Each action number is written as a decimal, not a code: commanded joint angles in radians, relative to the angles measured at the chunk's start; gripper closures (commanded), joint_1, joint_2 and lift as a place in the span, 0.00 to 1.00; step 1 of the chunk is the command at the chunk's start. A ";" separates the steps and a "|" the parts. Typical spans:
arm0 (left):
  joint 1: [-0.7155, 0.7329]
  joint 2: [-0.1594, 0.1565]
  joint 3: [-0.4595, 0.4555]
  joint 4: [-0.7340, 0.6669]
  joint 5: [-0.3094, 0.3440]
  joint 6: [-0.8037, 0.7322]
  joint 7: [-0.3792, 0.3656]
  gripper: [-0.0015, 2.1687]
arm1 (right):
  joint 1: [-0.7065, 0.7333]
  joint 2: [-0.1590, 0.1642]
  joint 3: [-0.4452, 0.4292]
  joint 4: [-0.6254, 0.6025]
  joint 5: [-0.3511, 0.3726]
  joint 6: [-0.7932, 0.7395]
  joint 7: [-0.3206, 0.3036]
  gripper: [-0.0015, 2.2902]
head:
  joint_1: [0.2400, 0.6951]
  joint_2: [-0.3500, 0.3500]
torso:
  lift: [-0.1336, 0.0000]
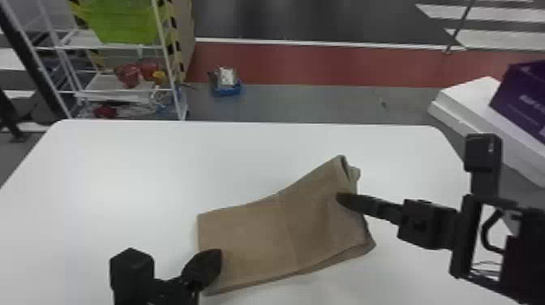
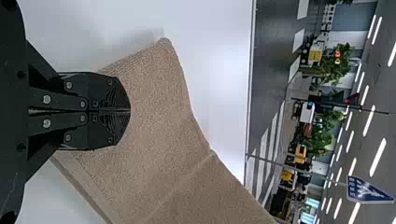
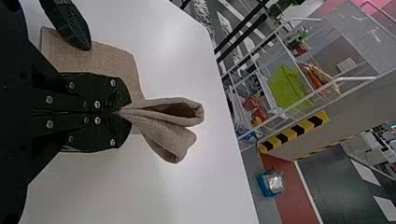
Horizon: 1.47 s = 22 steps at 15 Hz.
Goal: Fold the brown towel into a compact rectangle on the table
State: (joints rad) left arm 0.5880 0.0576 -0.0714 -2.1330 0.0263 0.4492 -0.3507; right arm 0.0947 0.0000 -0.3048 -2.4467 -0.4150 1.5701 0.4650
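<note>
So the brown towel is lying on the white counter, near the robot's side and running from around the middle off towards the right. It's looking like a layered band right now, with a crease crossing it partway along, and it's sitting at a bit of a slant, so not a compact rectangle.

The right pincer is gripping the towel near its right-hand end, fingers squeezed together on the cloth. In the right wrist view the fabric is bunching into the pinch, then fanning out past the fingertips in a couple of loose, open loops.

The left pincer is hanging at the towel's left end, and its fingers are pressing flat against each other. I'm not seeing any cloth between them, though the angle is poor, so I can't tell if the tips are actually touching the towel.

Behind the counter, a white rack is standing at the far left, holding a green bin. A blue tub is sitting on the floor nearby, and over on the right a purple box is resting on something white.
</note>
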 commanded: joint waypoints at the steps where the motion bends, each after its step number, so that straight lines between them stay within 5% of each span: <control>1: 0.000 -0.002 -0.010 0.008 0.000 0.001 -0.001 0.81 | -0.001 0.001 0.029 0.002 0.001 0.002 -0.002 0.52 | 1.00 0.42 | 0.08; 8: 0.000 -0.002 -0.045 0.024 0.001 -0.002 -0.005 0.81 | -0.001 0.001 0.188 0.066 0.025 -0.009 -0.059 0.52 | 1.00 0.47 | 0.08; 12: 0.004 0.002 -0.065 0.024 0.001 -0.002 -0.007 0.81 | -0.027 0.001 0.265 0.137 0.032 -0.138 -0.083 0.52 | 1.00 0.51 | 0.08; 22: 0.007 0.002 -0.085 0.021 0.001 -0.017 -0.005 0.81 | -0.029 0.001 0.391 0.189 0.030 -0.196 -0.091 0.52 | 1.00 0.61 | 0.08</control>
State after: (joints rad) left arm 0.5940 0.0597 -0.1551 -2.1122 0.0276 0.4372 -0.3554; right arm 0.0616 0.0000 0.0710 -2.2697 -0.3870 1.3920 0.3741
